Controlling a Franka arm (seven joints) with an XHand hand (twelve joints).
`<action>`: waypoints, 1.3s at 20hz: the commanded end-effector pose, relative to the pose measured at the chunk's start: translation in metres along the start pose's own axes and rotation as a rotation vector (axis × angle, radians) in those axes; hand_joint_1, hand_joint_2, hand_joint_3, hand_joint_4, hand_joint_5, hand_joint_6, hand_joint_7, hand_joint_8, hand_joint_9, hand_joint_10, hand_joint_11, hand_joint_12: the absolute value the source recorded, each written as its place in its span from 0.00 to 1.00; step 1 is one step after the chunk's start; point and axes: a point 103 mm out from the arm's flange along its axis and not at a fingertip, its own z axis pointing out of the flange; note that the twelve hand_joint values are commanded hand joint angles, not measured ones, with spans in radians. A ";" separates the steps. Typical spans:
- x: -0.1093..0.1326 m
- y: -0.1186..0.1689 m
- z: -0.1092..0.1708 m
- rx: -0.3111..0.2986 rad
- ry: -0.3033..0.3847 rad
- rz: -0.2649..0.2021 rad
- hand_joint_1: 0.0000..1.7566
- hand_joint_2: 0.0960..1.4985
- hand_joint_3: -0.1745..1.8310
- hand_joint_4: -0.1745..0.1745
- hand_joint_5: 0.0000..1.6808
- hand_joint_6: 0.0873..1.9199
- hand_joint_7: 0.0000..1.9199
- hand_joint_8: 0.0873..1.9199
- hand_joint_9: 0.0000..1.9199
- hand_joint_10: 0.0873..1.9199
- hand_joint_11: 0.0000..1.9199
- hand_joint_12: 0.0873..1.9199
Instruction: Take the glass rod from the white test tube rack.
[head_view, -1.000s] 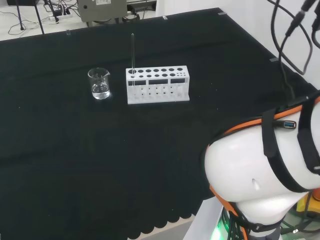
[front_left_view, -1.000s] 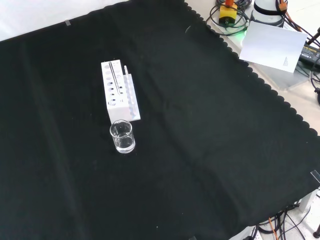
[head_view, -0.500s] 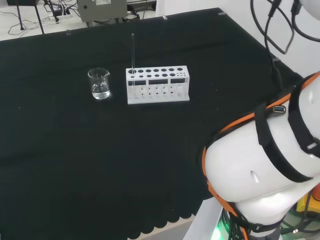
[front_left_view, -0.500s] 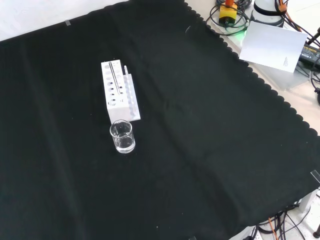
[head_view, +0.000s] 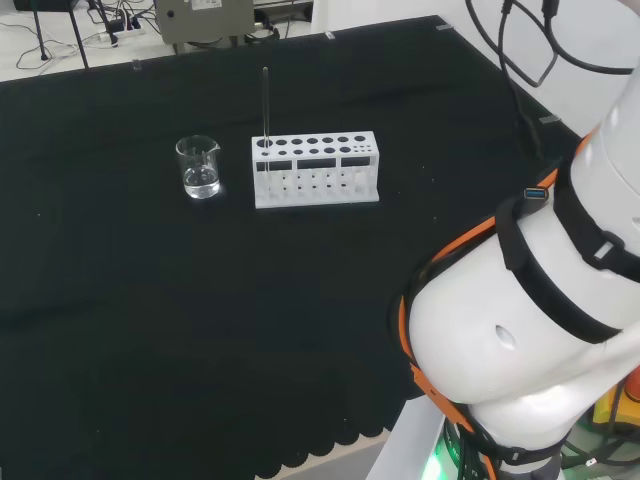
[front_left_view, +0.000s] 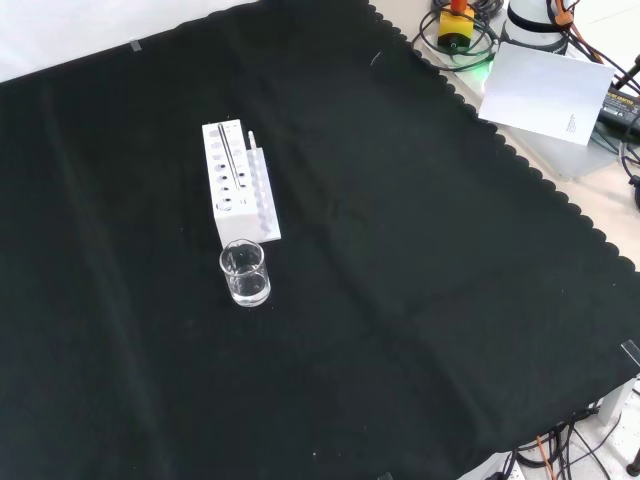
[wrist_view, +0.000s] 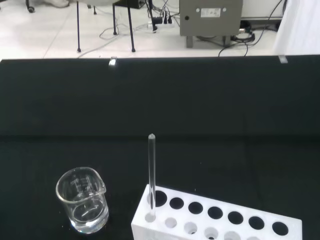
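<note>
We see the glass rod (head_view: 265, 103) standing upright in the end hole of the white rack (head_view: 316, 169), upper middle of the head view, with a beaker (head_view: 199, 167) just beside that end. We cannot tell the hand's state. We should pinch the rod high and lift straight up, clear of the beaker.

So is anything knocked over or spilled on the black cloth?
No, nothing stands out. The glass rod stands upright in an end hole of the white test tube rack, and the glass beaker beside it is upright, with no spill on the cloth.
</note>
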 end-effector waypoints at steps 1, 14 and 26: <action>-0.003 0.018 0.020 0.020 -0.005 -0.037 0.42 0.51 0.40 0.04 0.16 0.00 0.05 0.46 0.07 0.46 0.00 0.71; 0.008 0.038 0.060 0.072 -0.026 -0.075 0.42 0.51 0.40 0.04 0.16 0.00 0.06 0.46 0.09 0.46 0.00 0.71; 0.024 0.056 0.082 0.085 -0.026 -0.127 0.42 0.51 0.40 0.03 0.18 0.00 0.10 0.47 0.16 0.46 0.00 0.74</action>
